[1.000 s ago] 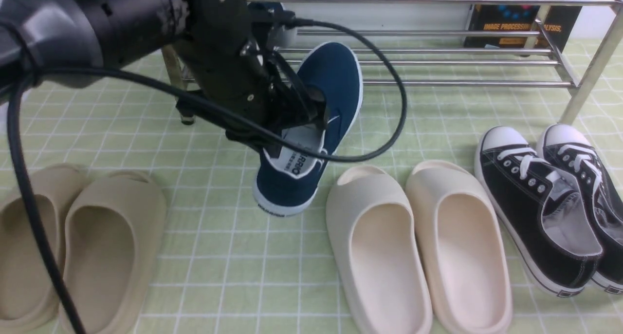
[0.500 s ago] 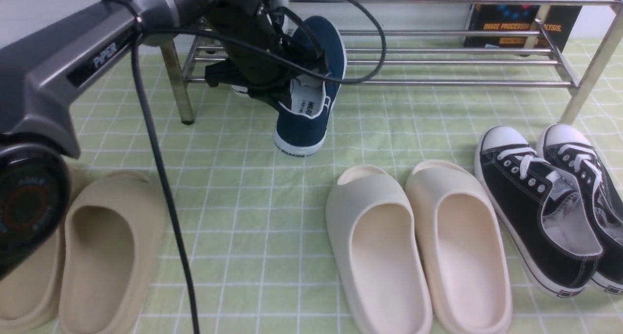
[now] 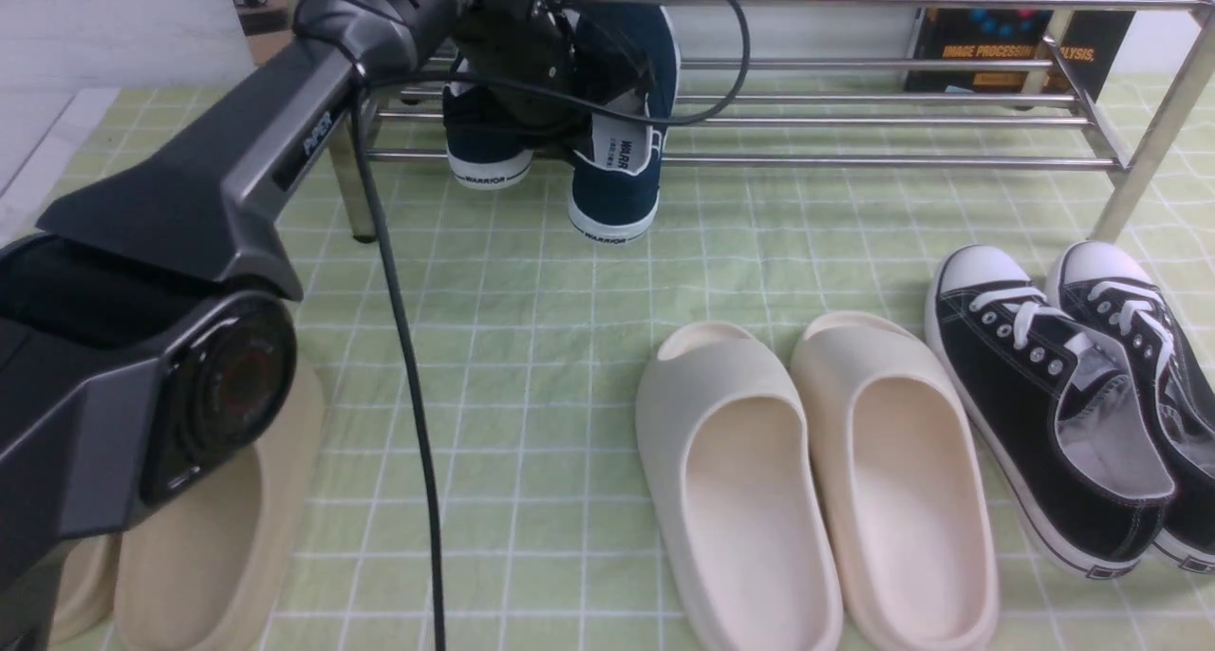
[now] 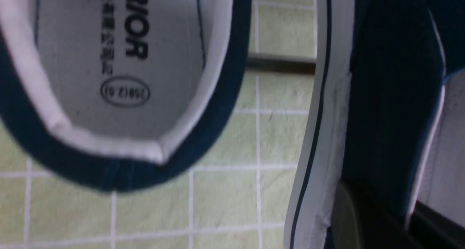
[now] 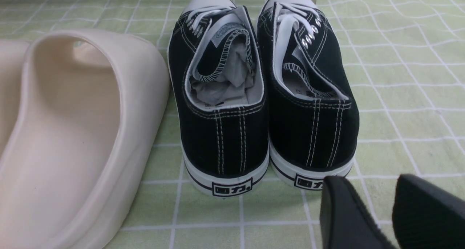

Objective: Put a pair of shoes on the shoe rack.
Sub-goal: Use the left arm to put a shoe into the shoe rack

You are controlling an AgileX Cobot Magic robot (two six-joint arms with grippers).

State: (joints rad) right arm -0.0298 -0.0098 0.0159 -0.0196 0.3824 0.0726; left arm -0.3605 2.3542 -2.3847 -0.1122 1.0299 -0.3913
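A pale green checked tablecloth point(image 3: 532, 376) covers the whole surface. Along its far edge stands the shoe rack point(image 3: 854, 162), low, wide and chrome, with thin horizontal bars between thicker legs. A dark printed box point(image 3: 1016, 34) shows behind its right end.

The left arm point(image 3: 237, 176), grey and black, reaches from the near left corner up to the rack's left part, with a black cable point(image 3: 408, 366) trailing down from it. Under the arm's base lies a pair of tan slides point(image 3: 199, 547), partly hidden. In the middle foreground is a pair of cream slides point(image 3: 740, 499), side by side with toes toward the rack. To their right sits a pair of black lace-up sneakers point(image 3: 1044, 404) with white toe caps.

The left gripper point(image 3: 598, 86) is clamped on the side wall of the held navy shoe point(image 3: 622, 158). In the left wrist view one of its fingers point(image 4: 347, 220) presses against the white sole edge. This shoe is steeply tilted, with its toe up among the rack bars and its heel hanging in front of the lower shelf. I cannot tell whether the heel touches the cloth.

Just to its left, the second navy shoe point(image 3: 484, 143) lies on the lower bars, its heel jutting past the front bar.

The right gripper point(image 5: 385, 212) hovers just behind the black sneakers' heels, its fingers point(image 5: 341, 212) apart and holding nothing.
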